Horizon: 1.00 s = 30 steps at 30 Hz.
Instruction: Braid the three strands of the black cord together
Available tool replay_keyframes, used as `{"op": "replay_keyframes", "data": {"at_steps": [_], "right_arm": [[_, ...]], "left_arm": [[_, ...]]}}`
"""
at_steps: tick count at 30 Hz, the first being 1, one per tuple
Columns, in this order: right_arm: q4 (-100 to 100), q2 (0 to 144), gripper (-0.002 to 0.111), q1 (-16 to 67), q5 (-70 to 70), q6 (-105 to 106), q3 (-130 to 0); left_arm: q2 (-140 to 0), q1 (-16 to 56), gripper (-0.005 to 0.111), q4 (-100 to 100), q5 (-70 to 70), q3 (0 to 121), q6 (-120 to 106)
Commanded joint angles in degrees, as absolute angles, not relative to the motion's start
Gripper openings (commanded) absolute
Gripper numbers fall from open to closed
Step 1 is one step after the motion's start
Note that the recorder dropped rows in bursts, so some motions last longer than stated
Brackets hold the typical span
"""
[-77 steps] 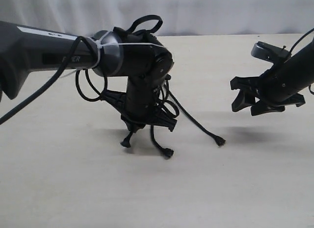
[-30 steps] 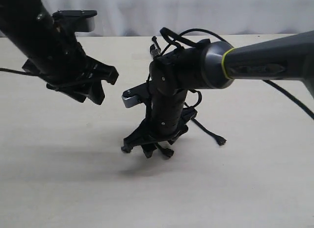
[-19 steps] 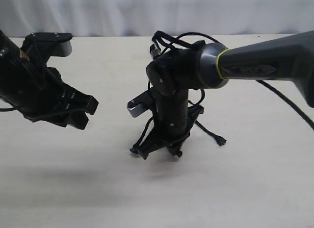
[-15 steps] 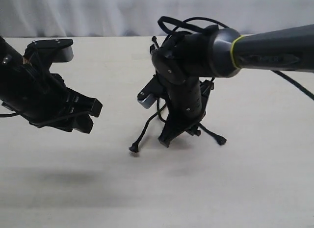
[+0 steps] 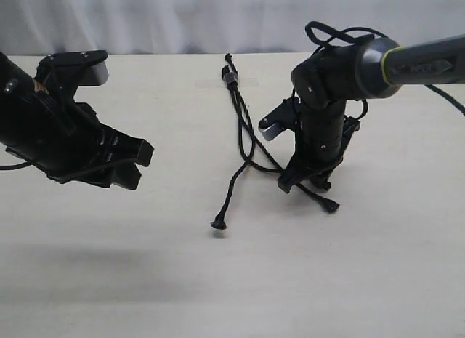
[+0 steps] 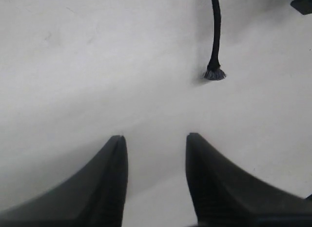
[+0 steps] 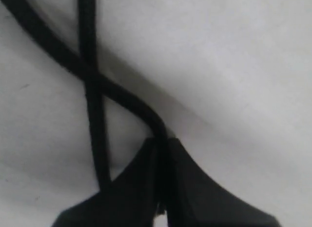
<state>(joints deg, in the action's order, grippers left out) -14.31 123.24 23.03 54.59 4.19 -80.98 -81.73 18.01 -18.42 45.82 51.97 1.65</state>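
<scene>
The black cord's bound end (image 5: 231, 75) lies at the far middle of the table, and its three strands run toward the near side, crossing one another. One strand (image 5: 231, 189) ends loose in a frayed knob (image 5: 218, 223), which also shows in the left wrist view as a knob (image 6: 213, 73). A second strand ends in a knob (image 5: 331, 206) beside the right arm. My right gripper (image 5: 305, 179) points down at the table, shut on the third strand (image 7: 146, 112), which crosses another strand (image 7: 92, 90). My left gripper (image 5: 138, 166) hovers open at the left, its fingers (image 6: 114, 161) holding nothing.
The pale table (image 5: 240, 287) carries only the cord. A white curtain (image 5: 182, 18) hangs behind the far edge. The right arm's glossy cables (image 5: 338, 33) loop above its wrist.
My right arm has swung from the middle to the right, pulling its held strand across. The left strand's end has shifted a little to the right. My left gripper has risen, moved aside and opened.
</scene>
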Motion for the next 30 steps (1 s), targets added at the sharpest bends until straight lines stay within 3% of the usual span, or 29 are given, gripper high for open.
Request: {"op": "replay_keyframes", "data": {"at_steps": [1, 16, 30], "right_arm": [[-5.21, 123.8, 0.004, 23.36, 56.26, 9.1, -79.15], [20.33, 123.8, 0.004, 28.8, 54.63, 17.7, -73.55], [11.89, 119.56, 0.004, 28.67, 54.46, 9.35, -73.55]], "left_arm": [[-81.36, 18.06, 0.037, -19.12, 45.81, 51.66, 1.51], [-81.36, 18.06, 0.037, -17.95, 43.93, 51.66, 1.51], [-81.36, 18.06, 0.037, -14.56, 43.27, 51.66, 1.51]]}}
